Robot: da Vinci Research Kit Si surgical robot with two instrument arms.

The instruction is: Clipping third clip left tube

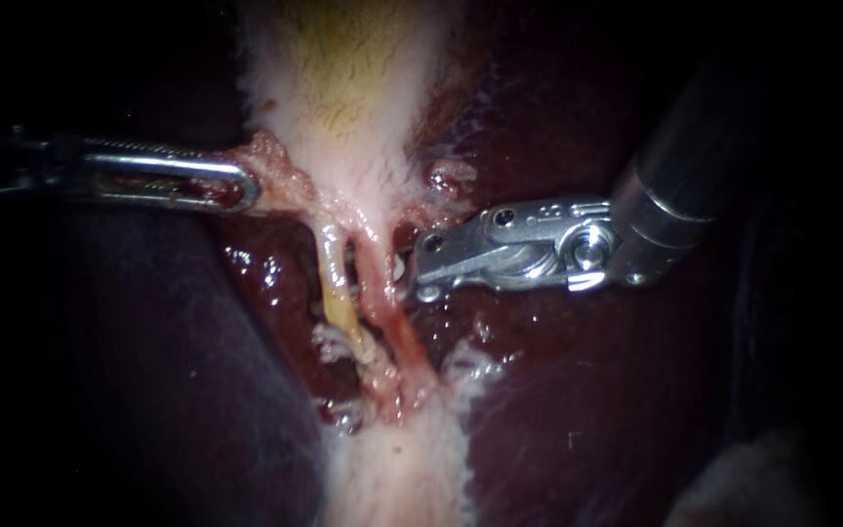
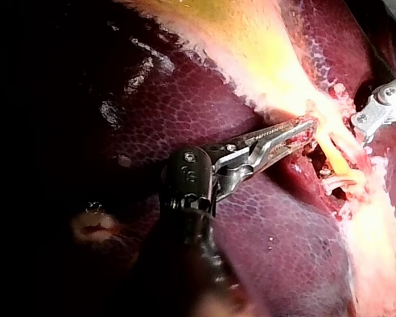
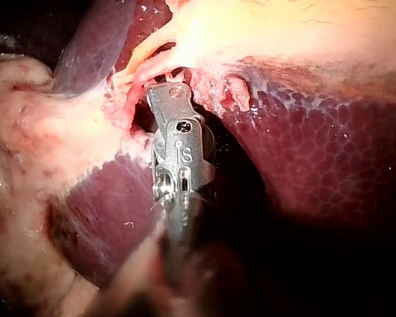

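Endoscope: right tube near right instrument [image 1: 420, 265]

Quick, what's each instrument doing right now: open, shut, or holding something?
Left instrument: shut on tissue at the gallbladder's edge.
Right instrument: open, holding a clip.

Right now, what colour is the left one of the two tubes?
The left tube is pale yellow, the right tube pinker; clearest in the endoscope view.
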